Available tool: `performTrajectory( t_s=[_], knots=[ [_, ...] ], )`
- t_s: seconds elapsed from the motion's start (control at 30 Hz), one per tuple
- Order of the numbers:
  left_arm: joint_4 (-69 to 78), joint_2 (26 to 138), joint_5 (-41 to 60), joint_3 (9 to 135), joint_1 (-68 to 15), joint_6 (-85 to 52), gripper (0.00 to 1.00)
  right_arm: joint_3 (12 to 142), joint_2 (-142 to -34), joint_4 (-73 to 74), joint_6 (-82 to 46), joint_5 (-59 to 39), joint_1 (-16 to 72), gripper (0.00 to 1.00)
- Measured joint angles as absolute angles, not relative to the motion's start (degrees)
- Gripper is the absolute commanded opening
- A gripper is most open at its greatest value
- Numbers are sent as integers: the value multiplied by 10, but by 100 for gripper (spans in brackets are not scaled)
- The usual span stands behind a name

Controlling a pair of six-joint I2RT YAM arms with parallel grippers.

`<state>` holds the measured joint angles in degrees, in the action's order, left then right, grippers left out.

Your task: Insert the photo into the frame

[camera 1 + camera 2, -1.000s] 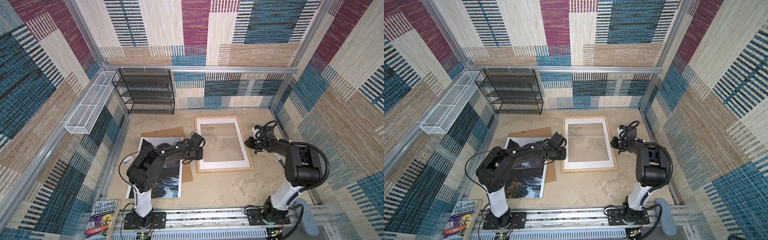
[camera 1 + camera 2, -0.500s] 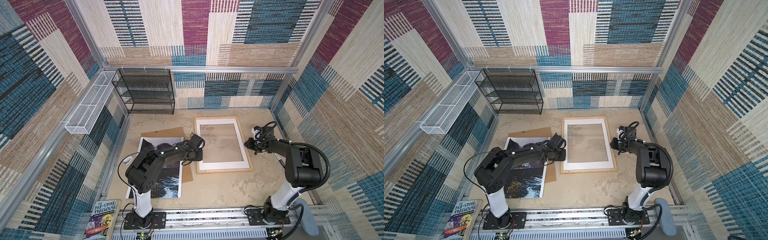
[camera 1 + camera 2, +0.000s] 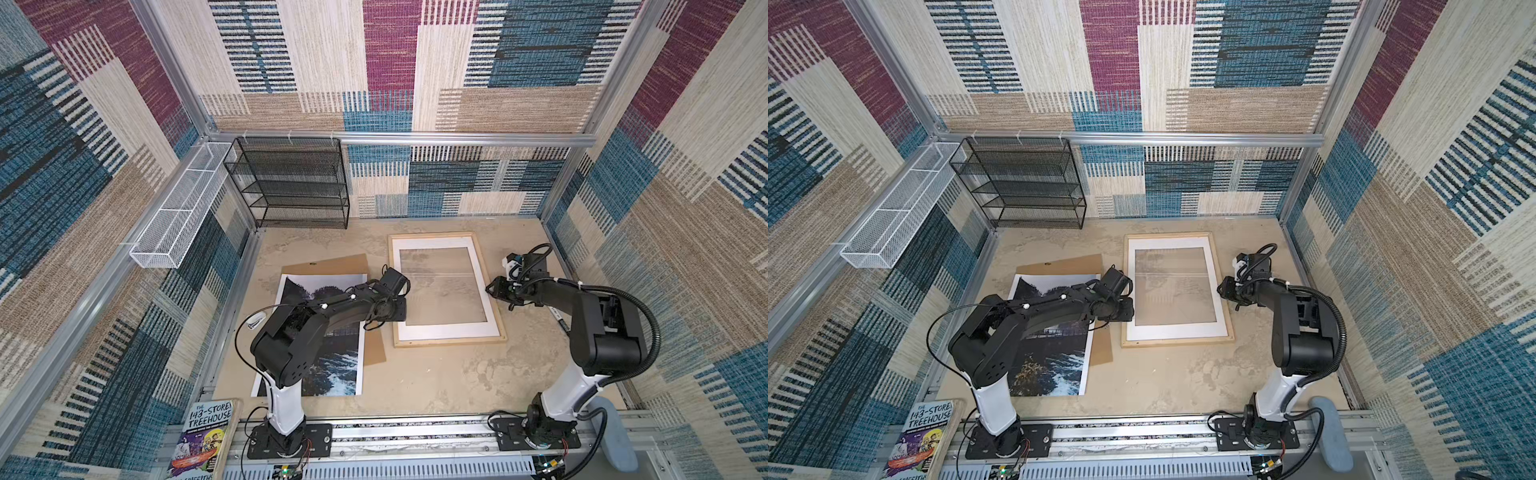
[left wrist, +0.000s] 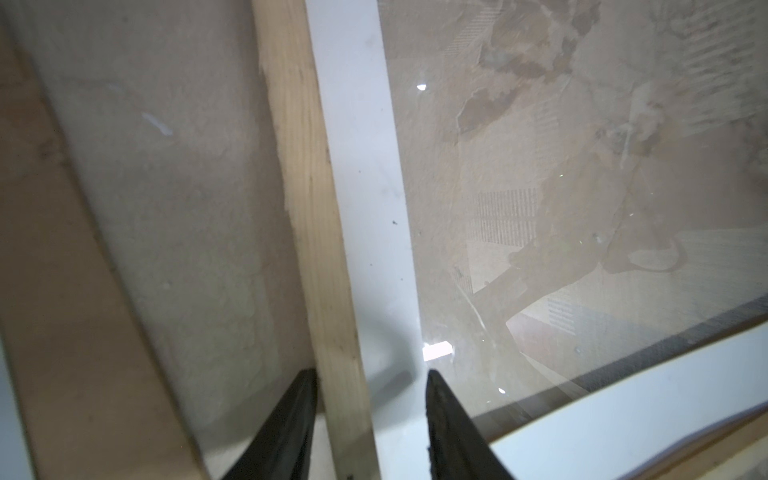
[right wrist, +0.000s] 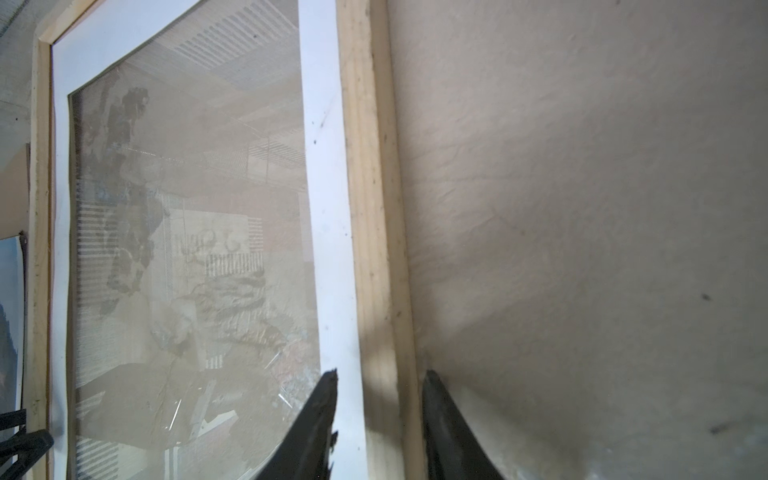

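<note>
Photo (image 3: 328, 374) flat on tabletop (image 3: 436, 382) at left, atop brown backing board (image 3: 332, 264), well outside frame (image 3: 449, 341). Left gripper (image 4: 368, 382) parted, straddling frame's left wood strip, nothing clamped. White mat (image 3: 446, 330) seated inside frame. Right gripper (image 5: 378, 378) parted likewise, astride right strip, gripping nothing.

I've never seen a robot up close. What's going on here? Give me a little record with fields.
photo: large waterfall paper print, flat on plain brown backing board, beside the frame
frame: pale wooden rectangular frame, flat on sandy tabletop, white mat inside
left gripper: open, straddling frame strip nearest the print
right gripper: open, straddling the opposite strip
status: print not yet in frame
</note>
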<state>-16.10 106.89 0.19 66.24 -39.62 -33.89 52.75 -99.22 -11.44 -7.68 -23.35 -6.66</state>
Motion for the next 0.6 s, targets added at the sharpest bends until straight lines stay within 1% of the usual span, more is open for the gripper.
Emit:
performTrajectory(
  t_s=[0.13,0.33,0.53,0.6],
  knots=[
    [-162,1068,2,663,-396,-339,44,528,-992,-114,-77,-234,-67,26],
    [-167,1057,-4,666,-396,-334,44,528,-988,-115,-77,-236,-67,23],
    [-171,1051,-11,669,-396,-330,43,529,-971,-119,-76,-241,-67,22],
    [-172,1051,-13,670,-396,-330,44,529,-968,-119,-76,-244,-67,27]
  ],
)
